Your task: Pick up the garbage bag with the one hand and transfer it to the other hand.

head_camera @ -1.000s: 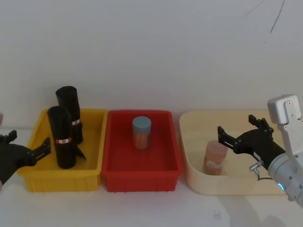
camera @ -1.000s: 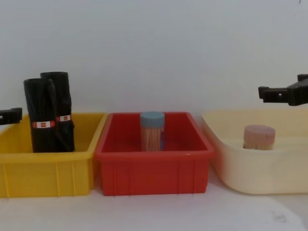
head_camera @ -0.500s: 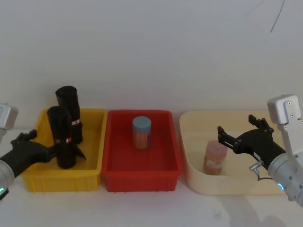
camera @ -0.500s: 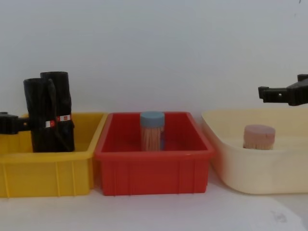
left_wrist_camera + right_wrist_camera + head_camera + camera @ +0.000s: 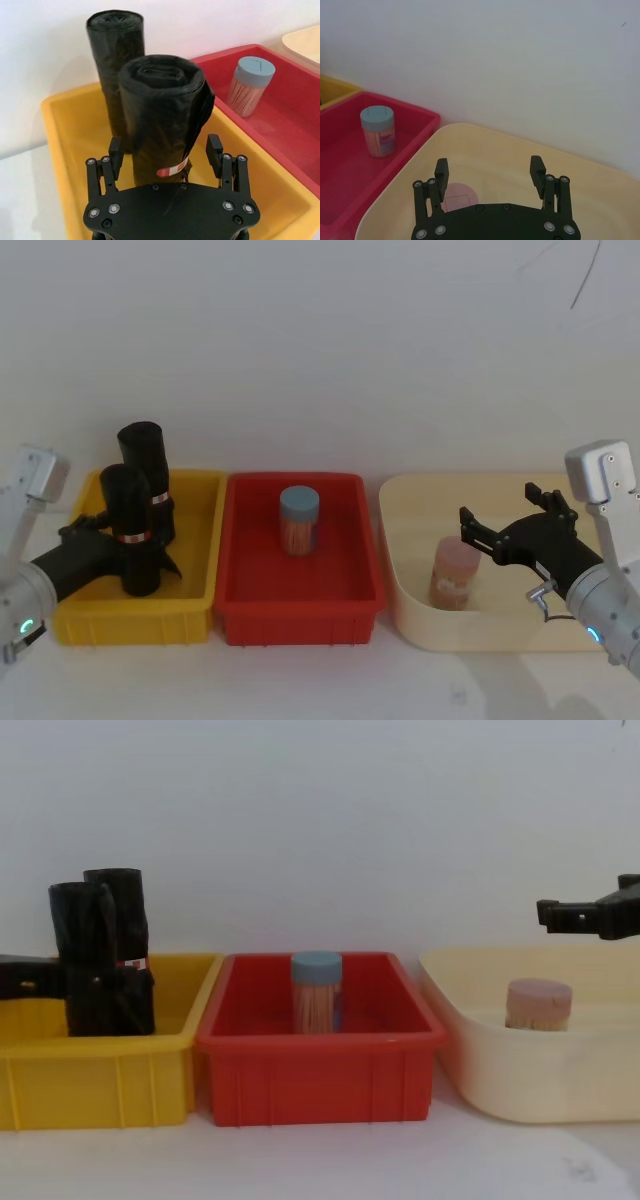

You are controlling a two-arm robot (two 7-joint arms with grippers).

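**Left gripper.** The left gripper point(image 5: 165, 150) is wide open. One finger stands on each side of the garbage bag point(image 5: 128, 510), level with its red-and-white label band. Whether the pads touch the roll cannot be told.

**Change.** One second ago this gripper was short of the roll, at the 9 o'clock edge of the yellow bin point(image 5: 135, 625). It has since advanced toward 3 o'clock until the roll sits between its fingers. The roll itself has not shifted. Judgement: the approach is complete, and closing and lifting remain.

**Garbage bag.** The bag stands upright in the yellow bin at the 9 o'clock side of the table. Its long axis is vertical, with the coiled end facing up. The twin roll point(image 5: 147, 455) stands just beside it at 1 o'clock.

**Right gripper.** The right gripper point(image 5: 489, 167) has not moved. It holds nothing and hangs with its fingers spread over the cream tub point(image 5: 410, 625) at 3 o'clock, well apart from the bag.
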